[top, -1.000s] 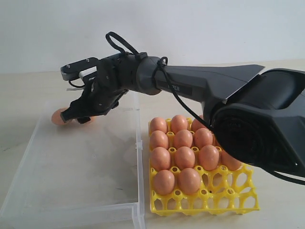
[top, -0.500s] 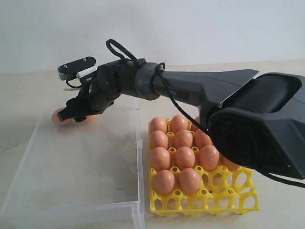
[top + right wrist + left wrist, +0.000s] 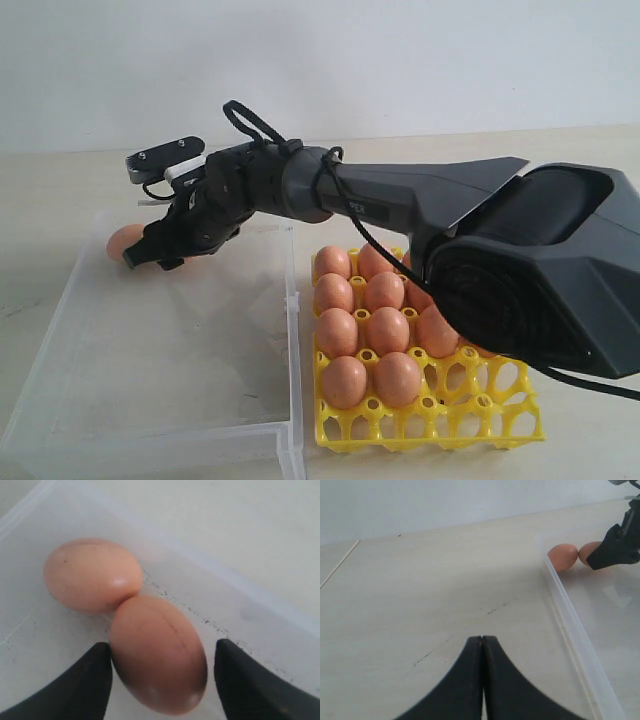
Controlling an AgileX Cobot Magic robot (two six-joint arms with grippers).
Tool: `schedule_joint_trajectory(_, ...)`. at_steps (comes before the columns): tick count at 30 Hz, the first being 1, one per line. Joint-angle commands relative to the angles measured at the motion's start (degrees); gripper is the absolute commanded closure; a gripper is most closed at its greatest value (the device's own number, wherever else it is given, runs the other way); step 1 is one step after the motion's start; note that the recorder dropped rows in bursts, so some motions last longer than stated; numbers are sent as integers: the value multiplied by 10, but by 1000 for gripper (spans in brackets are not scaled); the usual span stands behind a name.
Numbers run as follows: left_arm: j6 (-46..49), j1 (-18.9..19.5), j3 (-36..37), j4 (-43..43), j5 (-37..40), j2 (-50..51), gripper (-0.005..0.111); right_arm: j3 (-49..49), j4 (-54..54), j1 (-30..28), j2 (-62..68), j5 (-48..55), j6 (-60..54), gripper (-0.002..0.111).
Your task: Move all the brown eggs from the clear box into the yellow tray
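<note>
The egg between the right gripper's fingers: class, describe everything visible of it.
The egg is smooth, orange-brown, oval, with a faint line along its shell. It lies on its side on the clear box floor near a wall, touching a second egg. The open fingers of the right gripper flank it.

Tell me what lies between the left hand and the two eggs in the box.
Only bare table and the box wall separate the left hand from the eggs, as the left wrist view shows.
</note>
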Motion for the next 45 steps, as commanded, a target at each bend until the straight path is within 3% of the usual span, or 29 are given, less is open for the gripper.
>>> schedule_joint_trajectory(1, -3, -3, -2, -1, -5, -3, 107, -2, 3, 3, 1, 2, -2, 72)
schedule_joint_trajectory(4, -3, -3, -2, -1, -5, -3, 107, -2, -9, 7, 0, 14, -11, 106)
schedule_joint_trajectory(5, -3, -3, -2, -1, -5, -3, 107, -2, -10, 8, -2, 19, -19, 108)
schedule_joint_trajectory(9, -3, -3, -2, -1, -5, -3, 107, 24, -16, 17, -34, 4, -31, 108)
schedule_joint_trajectory(13, -3, -3, -2, -1, -5, -3, 107, 161, -12, 25, -131, -128, -31, 108)
schedule_joint_trajectory(20, -3, -3, -2, -1, -5, -3, 107, 576, 56, 32, -364, -531, -58, 108)
schedule_joint_trajectory(23, -3, -3, -2, -1, -5, -3, 107, 722, 88, 32, -454, -623, -58, 108)
schedule_joint_trajectory(27, -3, -3, -2, -1, -5, -3, 107, 871, 87, 32, -554, -666, -46, 108)
schedule_joint_trajectory(33, -3, -3, -2, -1, -5, -3, 107, 1019, 153, 32, -632, -744, -7, 108)
schedule_joint_trajectory(45, -3, -3, -2, -1, -5, -3, 107, 1139, 122, 32, -658, -756, 85, 108)
